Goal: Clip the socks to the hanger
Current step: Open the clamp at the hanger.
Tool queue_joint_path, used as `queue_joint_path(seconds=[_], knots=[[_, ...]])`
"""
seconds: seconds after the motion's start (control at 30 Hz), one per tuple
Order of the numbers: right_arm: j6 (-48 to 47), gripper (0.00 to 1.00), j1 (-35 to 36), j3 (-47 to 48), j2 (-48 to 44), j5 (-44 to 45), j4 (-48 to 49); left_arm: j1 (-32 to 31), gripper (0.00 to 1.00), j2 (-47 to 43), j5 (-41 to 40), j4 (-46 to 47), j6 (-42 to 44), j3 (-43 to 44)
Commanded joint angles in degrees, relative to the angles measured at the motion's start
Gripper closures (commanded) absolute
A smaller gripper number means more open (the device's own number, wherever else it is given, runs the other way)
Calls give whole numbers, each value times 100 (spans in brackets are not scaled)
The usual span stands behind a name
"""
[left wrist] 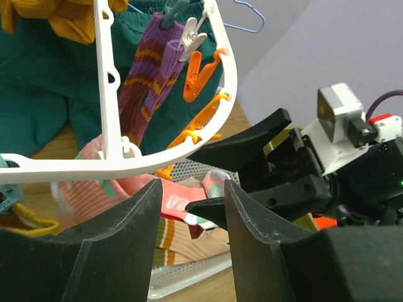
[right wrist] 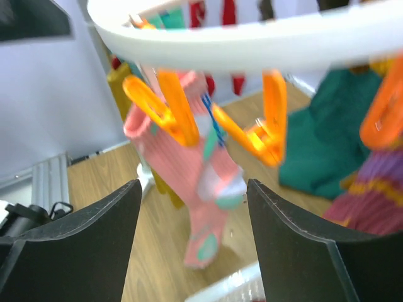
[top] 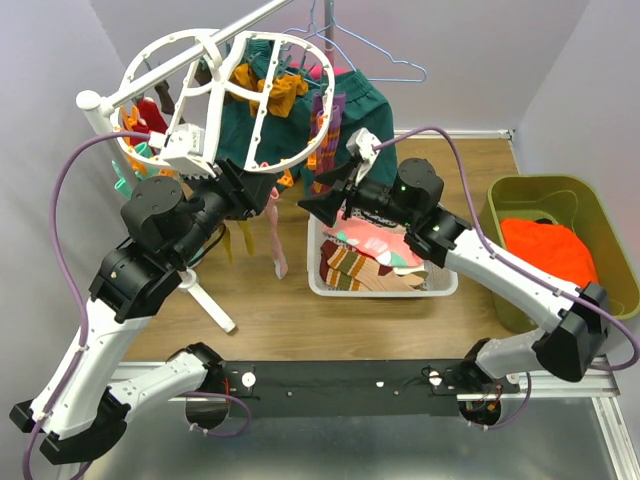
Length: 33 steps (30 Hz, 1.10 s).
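Note:
The white oval hanger (top: 165,60) hangs at the back left with orange clips (left wrist: 195,75) under its rim (left wrist: 126,165). On it hang a maroon striped sock (left wrist: 148,82), a mustard sock (top: 275,90) and a pink and teal sock (right wrist: 201,189) below an orange clip (right wrist: 170,104). More socks (top: 375,262) lie in the white basket. My left gripper (left wrist: 192,201) is open just under the rim with nothing between its fingers. My right gripper (right wrist: 194,189) faces it, open and empty, with the pink sock hanging beyond its fingers. The two grippers (top: 262,190) (top: 320,200) nearly meet.
A white mesh basket (top: 440,288) stands on the wooden table at centre. An olive bin (top: 580,200) with an orange cloth (top: 545,245) is at the right. A dark green garment (top: 355,110) and wire hangers (top: 370,55) hang behind. The rack's white foot (top: 210,305) lies at left.

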Motion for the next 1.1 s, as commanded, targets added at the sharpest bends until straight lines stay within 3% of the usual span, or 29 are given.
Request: queue_joint_path(seconds=[0.0,0.4,0.73,0.83,1.07], knots=[[105,24,-47,384,394,-730,648,6,47,-81,-199,39,-4,-102],[290,25,-83,701,886,-1064,1194,6,47,-117,-269,4,31,-111],[211,32,-83,903,983,-1205,1168,6,47,-143,-269,-5,40,-129],[211,37,-83,921,983,-1302,1141,6,47,-160,-269,-14,40,-129],[255,67,-83,781,878,-1495,1080,15,47,-143,-304,-67,66,-76]])
